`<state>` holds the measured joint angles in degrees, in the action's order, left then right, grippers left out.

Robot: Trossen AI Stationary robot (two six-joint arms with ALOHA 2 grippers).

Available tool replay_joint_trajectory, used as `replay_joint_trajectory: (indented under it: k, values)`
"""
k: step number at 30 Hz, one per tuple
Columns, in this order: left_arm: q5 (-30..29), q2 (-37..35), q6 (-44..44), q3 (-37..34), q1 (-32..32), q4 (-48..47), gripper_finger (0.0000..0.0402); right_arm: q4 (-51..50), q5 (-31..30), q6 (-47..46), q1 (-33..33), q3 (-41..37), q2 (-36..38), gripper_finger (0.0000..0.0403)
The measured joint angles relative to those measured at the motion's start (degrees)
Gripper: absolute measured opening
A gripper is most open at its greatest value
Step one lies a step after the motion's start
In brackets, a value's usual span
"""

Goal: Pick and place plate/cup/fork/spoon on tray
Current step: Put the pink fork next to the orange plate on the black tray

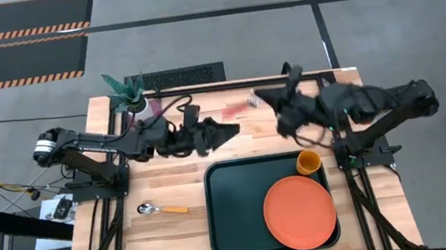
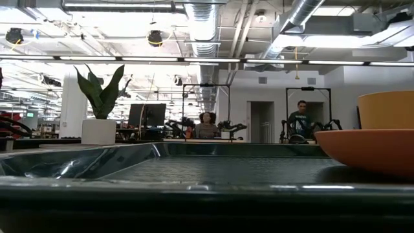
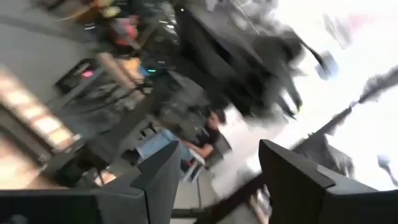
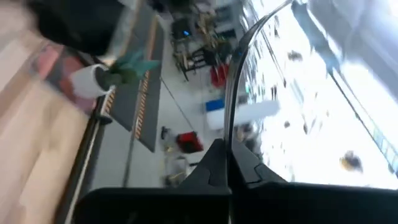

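The dark tray (image 1: 243, 224) lies at the table's near middle. The orange-red plate (image 1: 300, 211) rests flat in its right half, and the orange-yellow cup (image 1: 308, 162) stands upright in its far right corner. The spoon (image 1: 161, 208) lies flat on the table left of the tray. The fork (image 1: 238, 108) shows only as a blurred pink streak at the far middle, also seen in the right wrist view (image 4: 55, 61). My right gripper (image 1: 259, 97) is shut on the fork. My left gripper (image 1: 225, 131) is open and empty (image 3: 217, 186).
A potted plant (image 1: 128, 94) stands at the table's far left corner and also shows in the low view (image 2: 100, 97). The two arms reach toward each other over the far half of the table. Bare wood lies between the spoon and the tray. People sit in the room beyond (image 2: 207, 128).
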<state>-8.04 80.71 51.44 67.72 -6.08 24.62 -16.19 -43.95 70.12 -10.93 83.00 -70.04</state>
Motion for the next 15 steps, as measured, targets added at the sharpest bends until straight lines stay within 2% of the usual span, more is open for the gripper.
replay_joint_trajectory:
  k: [2, 5, 8, 11, 15]
  values:
    - [-2.64, 0.15, 7.25, -0.02, 0.52, -0.24, 0.0206, -2.28, -1.16, 3.62, -2.73, 0.07, 0.48, 0.0001]
    - [-3.33, 0.14, 18.53, -0.02, 2.23, 1.09, 0.0206, -9.4, -4.07, 8.86, -7.04, 0.05, 0.5, 0.0001]
    - [-0.95, 0.13, 26.38, -0.02, 4.01, 2.54, 0.0206, -10.3, -9.16, 12.78, -10.92, -1.47, -0.93, 0.0001]
    - [3.27, 0.06, 30.2, 0.0, 4.96, 2.54, 0.0206, -10.62, -13.04, 16.47, -13.89, -3.11, -1.33, 0.0001]
    - [4.42, 0.04, 37.34, 0.0, 5.49, 3.08, 0.0206, -8.55, -14.47, 21.67, -16.22, -5.41, -1.48, 0.0001]
